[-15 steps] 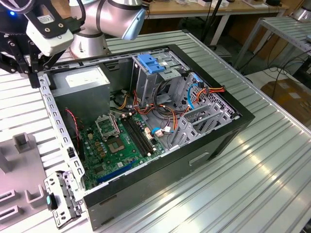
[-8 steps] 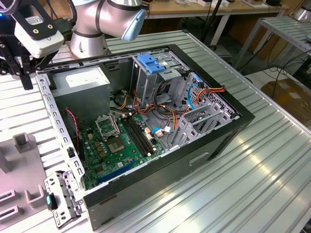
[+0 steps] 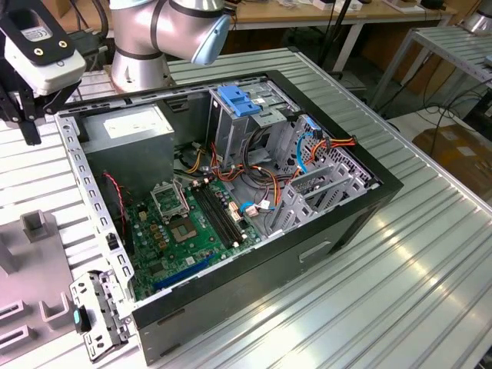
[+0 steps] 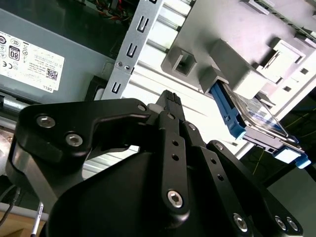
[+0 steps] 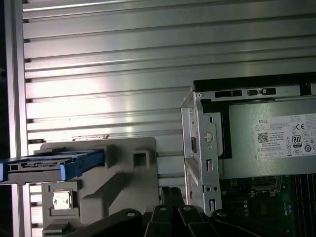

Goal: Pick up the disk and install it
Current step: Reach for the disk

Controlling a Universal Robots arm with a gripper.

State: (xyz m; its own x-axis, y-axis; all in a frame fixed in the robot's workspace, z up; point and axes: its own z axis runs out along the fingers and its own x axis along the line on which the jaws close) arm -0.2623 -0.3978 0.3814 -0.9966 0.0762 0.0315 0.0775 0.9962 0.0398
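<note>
Currently the disk [image 5: 42, 165] stands on edge in a slot of the grey fixture [image 5: 118, 182], outside the case [image 5: 200, 143]. A blue rail [image 5: 81, 165] runs along the side of the disk seen in both wrist views. The fixture lies on the slotted table [image 5: 123, 59], just beside the rim of the case at the end where the power supply [image 5: 276, 143] sits. The disk has not been lifted.

The gripper [image 4: 170, 98] hangs over the strip of table between fixture and case. It is apart from the disk and holds off from the fixture. It is shut, with nothing in it.

In the exterior view the arm [image 3: 173, 31] rises from the table behind the case. The case lies on its side with the cover off and the motherboard [image 3: 184, 223] facing up. The power supply occupies the far corner toward the exterior view's left. A metal cage [image 3: 231, 134] with a blue latch [image 3: 234, 100] on top stands at the far wall. Orange, red and blue cables [image 3: 254, 165] run between the cage and the motherboard.
</note>
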